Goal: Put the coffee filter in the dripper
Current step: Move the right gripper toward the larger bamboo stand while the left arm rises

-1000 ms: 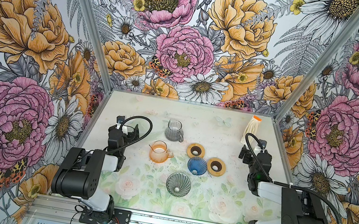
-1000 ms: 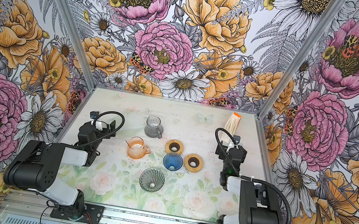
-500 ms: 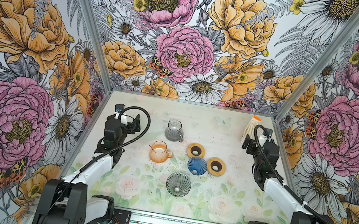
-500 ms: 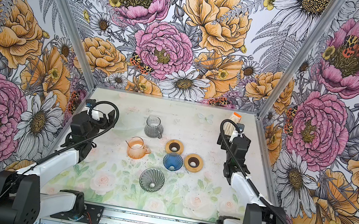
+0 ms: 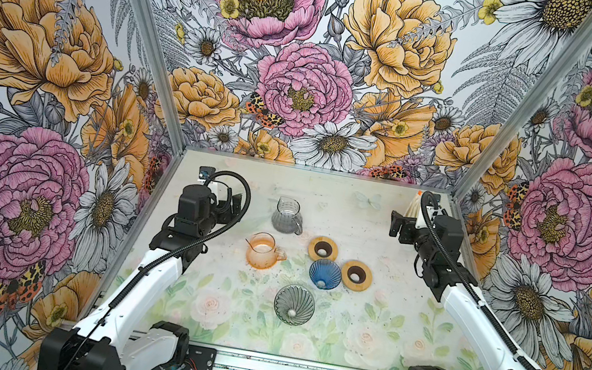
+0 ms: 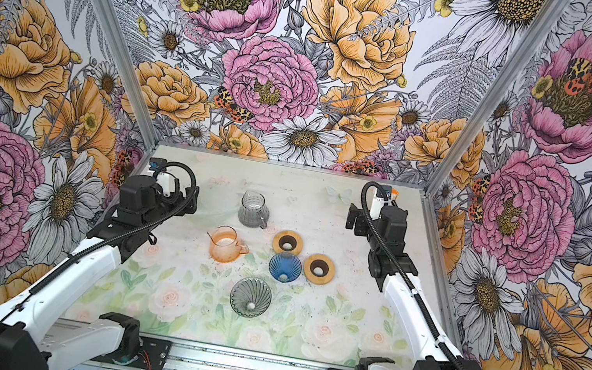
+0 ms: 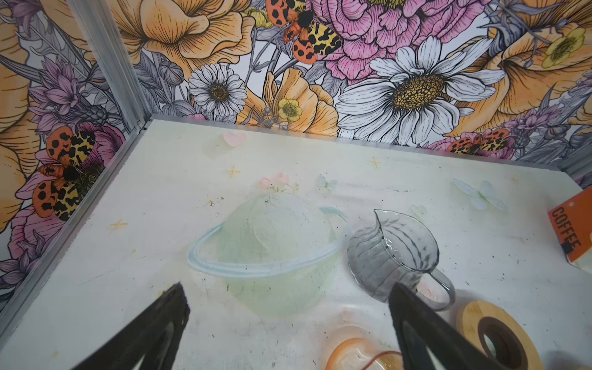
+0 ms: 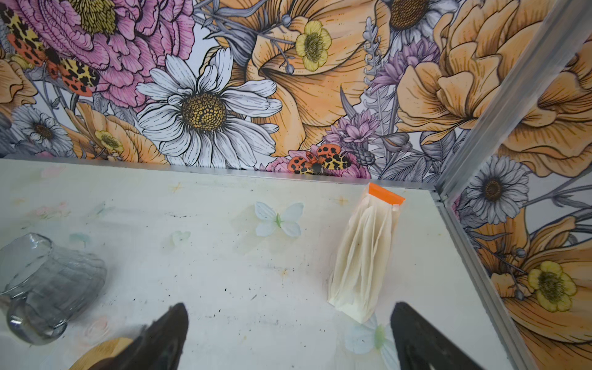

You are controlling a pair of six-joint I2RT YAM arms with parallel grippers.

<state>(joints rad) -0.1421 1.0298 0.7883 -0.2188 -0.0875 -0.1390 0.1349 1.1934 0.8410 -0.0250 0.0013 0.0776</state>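
Note:
The coffee filter pack [image 8: 365, 256], cream folded paper with an orange top, lies near the back right corner; both top views show it partly behind the right arm [image 5: 412, 208]. My right gripper [image 8: 290, 307] is open and empty, a little short of the pack [image 5: 399, 229]. A blue dripper [image 5: 324, 274] sits mid-table. A grey ribbed dripper [image 5: 294, 304] stands nearer the front. My left gripper [image 7: 286, 290] is open and empty, hovering left of the grey pitcher [image 5: 231, 203].
A grey glass pitcher [image 5: 287, 215] and an orange glass pitcher [image 5: 263, 251] stand left of centre. Two wooden rings [image 5: 323, 249] [image 5: 356, 275] lie beside the blue dripper. Metal frame rails and floral walls close the table's back and sides.
Both arms have unfolded from near the front and reached toward the back of the table. The right gripper has come closer to the filter pack. Both grippers stayed open.

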